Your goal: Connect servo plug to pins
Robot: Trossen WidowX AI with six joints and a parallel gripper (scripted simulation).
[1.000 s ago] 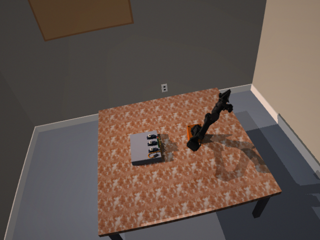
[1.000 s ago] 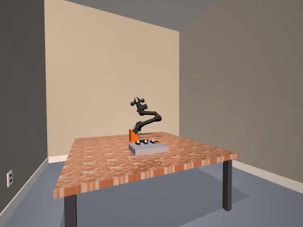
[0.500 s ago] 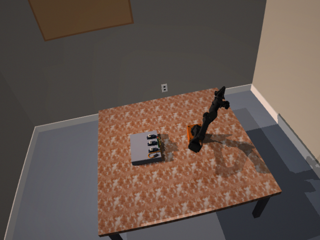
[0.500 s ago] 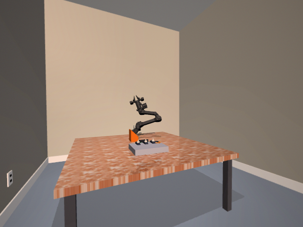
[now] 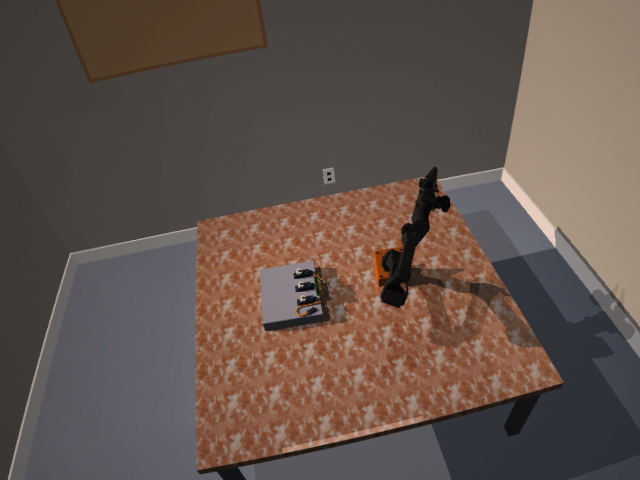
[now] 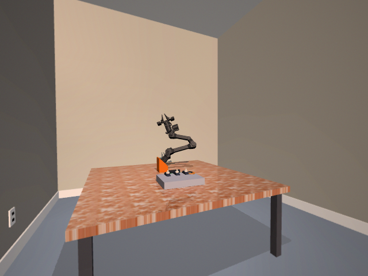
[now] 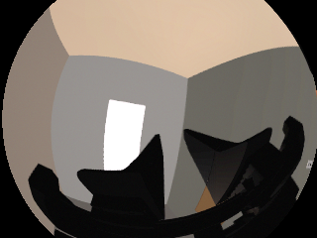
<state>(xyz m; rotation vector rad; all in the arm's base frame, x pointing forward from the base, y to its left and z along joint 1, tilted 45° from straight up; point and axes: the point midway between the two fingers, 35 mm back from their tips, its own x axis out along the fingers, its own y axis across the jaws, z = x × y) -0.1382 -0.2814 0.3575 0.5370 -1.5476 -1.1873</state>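
Note:
The grey holder [image 5: 279, 299] [image 6: 184, 183] sits on the table, with three small dark servos on top, one of them the servo [image 5: 305, 285] in the middle. An orange lead [image 5: 298, 311] [image 6: 192, 172] loops at one end of the holder. A small dark piece [image 5: 312, 311] at the loop looks like the plug. A green and yellow strip [image 5: 318, 284] runs along the holder edge facing the arm; single pins and the dot are too small to tell. My gripper [image 5: 433, 171] [image 6: 163, 114] [image 7: 171, 136] is raised high, far from the holder, its fingers partly apart with nothing between them.
An orange bracket [image 5: 381, 268] [image 6: 162, 166] stands at the arm's base, between the arm and the holder's pin side. The table [image 5: 361, 361] [image 6: 118, 192] carries both. The wrist view shows my gripper fingers, walls, ceiling and a bright white panel [image 7: 123, 134].

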